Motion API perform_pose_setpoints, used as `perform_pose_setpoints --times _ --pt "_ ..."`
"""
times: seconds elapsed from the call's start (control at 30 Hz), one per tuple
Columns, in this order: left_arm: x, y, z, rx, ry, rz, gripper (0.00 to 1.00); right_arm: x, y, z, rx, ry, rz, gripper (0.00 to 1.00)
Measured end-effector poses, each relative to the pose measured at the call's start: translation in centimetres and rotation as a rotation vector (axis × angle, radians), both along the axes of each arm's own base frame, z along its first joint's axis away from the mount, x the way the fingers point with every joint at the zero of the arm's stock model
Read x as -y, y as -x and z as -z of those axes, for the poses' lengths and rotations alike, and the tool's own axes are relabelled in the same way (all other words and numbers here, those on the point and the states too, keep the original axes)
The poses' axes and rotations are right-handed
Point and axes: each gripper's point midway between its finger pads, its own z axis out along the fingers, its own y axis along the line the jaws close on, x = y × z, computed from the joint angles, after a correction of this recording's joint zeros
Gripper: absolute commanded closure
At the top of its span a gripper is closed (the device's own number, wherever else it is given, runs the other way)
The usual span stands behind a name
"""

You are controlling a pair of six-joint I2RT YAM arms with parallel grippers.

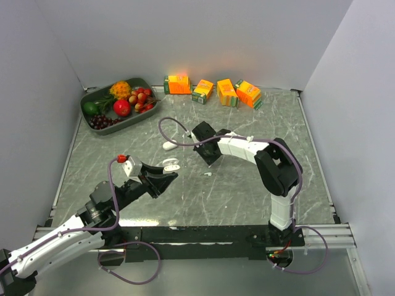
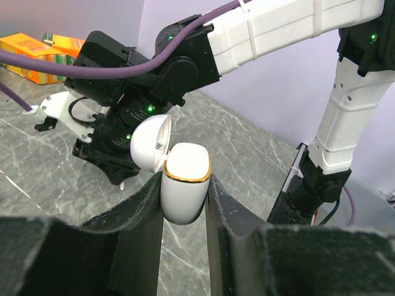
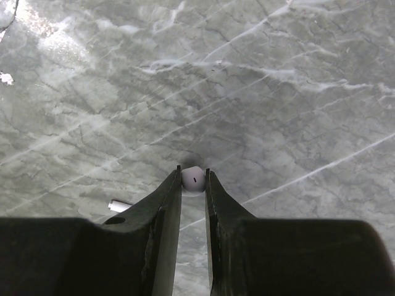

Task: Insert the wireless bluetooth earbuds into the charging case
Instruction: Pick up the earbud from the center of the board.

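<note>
An earbud point(image 3: 193, 179) is pinched in the right claw point(image 3: 193, 175), and the open charging case point(image 2: 186, 168), gripped by the left claw point(image 2: 185, 188), is seen lower-left of it.

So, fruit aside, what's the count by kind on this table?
Orange juice cartons: 4
Earbuds: 2, one in the right gripper, one loose
Charging case: 1
Fruit tray: 1
Unidentified white object: 1
Total: 9
</note>
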Motion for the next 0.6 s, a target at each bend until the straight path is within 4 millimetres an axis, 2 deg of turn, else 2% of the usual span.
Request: perform_pose_setpoints --times 0.13,0.3,0.47,0.53,0.6 --pt "0.0 0.0 0.1 -0.001 -0.002 0.000 0.99 0.2 -0.1 -0.2 0.003 0.006 0.023 0.62" --pt "0.0 0.0 0.1 -0.003 -0.003 0.000 0.99 0.6 -0.1 -0.4 0.002 0.024 0.051 0.56" --pt "0.0 0.0 0.1 -0.003 -0.003 0.000 0.99 0.4 -0.8 -1.4 0.024 0.021 0.068 0.48" --pt "0.0 0.0 0.1 -0.003 -0.004 0.000 0.99 0.4 -1.0 -1.8 0.037 0.021 0.085 0.39" --pt "0.0 0.0 0.2 -0.005 -0.006 0.000 0.99 0.6 -1.2 -2.2 0.051 0.017 0.121 0.36"
